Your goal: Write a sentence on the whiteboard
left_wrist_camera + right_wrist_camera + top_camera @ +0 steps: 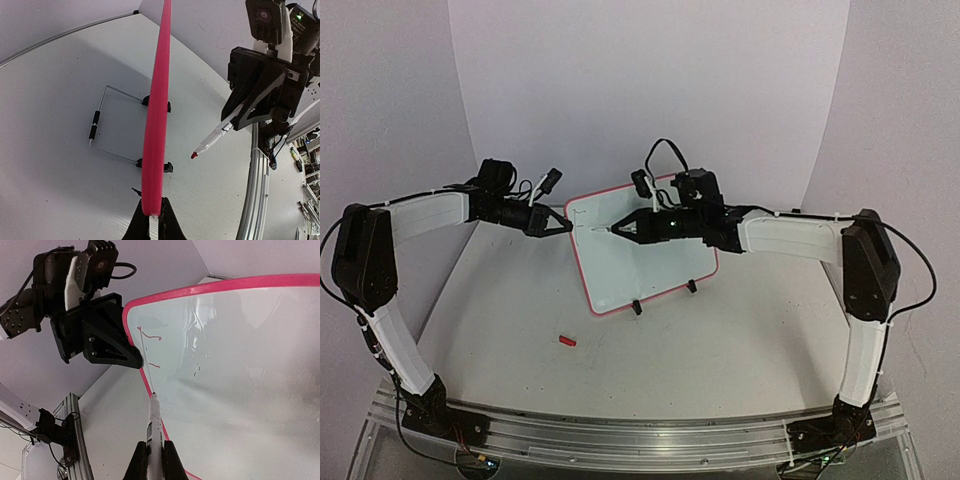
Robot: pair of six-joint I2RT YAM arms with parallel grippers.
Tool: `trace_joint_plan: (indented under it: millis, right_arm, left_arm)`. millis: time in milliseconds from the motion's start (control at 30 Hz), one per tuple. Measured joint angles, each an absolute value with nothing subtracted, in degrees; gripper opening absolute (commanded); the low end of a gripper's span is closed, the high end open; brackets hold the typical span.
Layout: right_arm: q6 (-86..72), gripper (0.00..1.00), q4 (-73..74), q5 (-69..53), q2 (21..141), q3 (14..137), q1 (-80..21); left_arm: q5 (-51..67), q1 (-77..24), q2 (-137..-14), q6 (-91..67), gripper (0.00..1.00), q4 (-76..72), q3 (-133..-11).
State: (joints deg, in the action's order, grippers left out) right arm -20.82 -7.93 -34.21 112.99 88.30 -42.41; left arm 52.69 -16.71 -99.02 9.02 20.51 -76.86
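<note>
left claw [151, 216] pinches the rim of the board [655, 268]; right claw [154, 452] grips a marker [154, 417], tip by that rim (few red strokes [150, 335] nearby)

Whiteboard [650, 272], red-pink rim, standing on feet; few red strokes [154, 336] near corner.

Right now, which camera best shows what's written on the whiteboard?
The right wrist view. It faces the whiteboard closely, so the few red strokes near its left rim are plain, with the marker tip just below. The top external view shows them too small to read; the left wrist view sees the board edge-on, so none.
</note>
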Motion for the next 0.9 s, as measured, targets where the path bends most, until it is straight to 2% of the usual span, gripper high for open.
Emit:
trace_joint_plan:
  millis: [900]
  right_arm:
    - [-21.04, 0.0, -7.51, -32.49, 118.24, 94.15, -42.48]
  left_arm:
    - [52.34, -16.73, -99.0, 8.99, 0.0, 20.58, -76.88]
